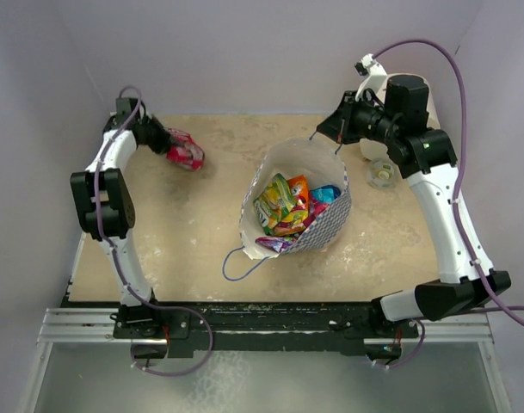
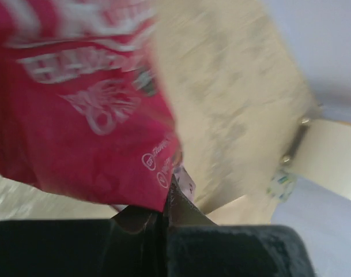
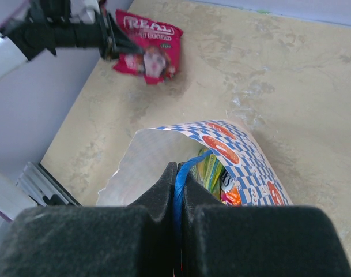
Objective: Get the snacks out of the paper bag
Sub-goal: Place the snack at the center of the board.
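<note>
Now, the left gripper (image 1: 169, 148), clenched on a red snack packet (image 1: 187, 152) at ten o'clock on the table (image 1: 201, 245), should lower it before releasing. The right gripper (image 3: 178, 183) pinches the blue cord handle (image 3: 188, 163) of the central paper bag (image 1: 332, 220), steadying it; other snacks (image 1: 287, 206) lie inside.

The white paper gift bag (image 1: 274, 163), blue-and-white checked outside, gapes open at table centre, holding glossy bright snack packets (image 1: 287, 206). One glossy red packet (image 1: 186, 151) is at ten o'clock, well apart.
</note>
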Controlling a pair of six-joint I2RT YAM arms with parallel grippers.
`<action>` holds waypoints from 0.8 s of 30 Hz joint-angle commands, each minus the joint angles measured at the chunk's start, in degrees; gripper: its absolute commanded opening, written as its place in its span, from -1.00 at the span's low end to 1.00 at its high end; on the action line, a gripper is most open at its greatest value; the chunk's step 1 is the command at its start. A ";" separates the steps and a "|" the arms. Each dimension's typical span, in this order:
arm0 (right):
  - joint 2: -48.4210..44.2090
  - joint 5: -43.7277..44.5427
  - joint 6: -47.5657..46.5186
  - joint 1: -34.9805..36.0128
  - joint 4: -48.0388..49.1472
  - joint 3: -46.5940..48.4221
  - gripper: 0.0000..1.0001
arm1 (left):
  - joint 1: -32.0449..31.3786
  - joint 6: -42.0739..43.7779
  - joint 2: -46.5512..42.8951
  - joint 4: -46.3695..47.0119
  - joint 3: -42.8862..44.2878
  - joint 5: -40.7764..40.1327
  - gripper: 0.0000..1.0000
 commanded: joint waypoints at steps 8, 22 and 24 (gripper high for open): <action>-0.13 -5.86 1.49 -0.25 5.44 0.58 -1.00 | 1.36 2.74 -21.80 1.02 -38.01 -10.00 -0.81; -2.43 -6.02 2.16 -0.29 5.83 -1.99 -1.00 | 2.35 3.46 -35.97 -3.68 -44.11 -13.69 0.41; -3.10 -5.85 2.16 -0.27 5.72 -2.65 -1.00 | 2.21 3.76 -37.02 -2.85 -44.67 -10.44 0.43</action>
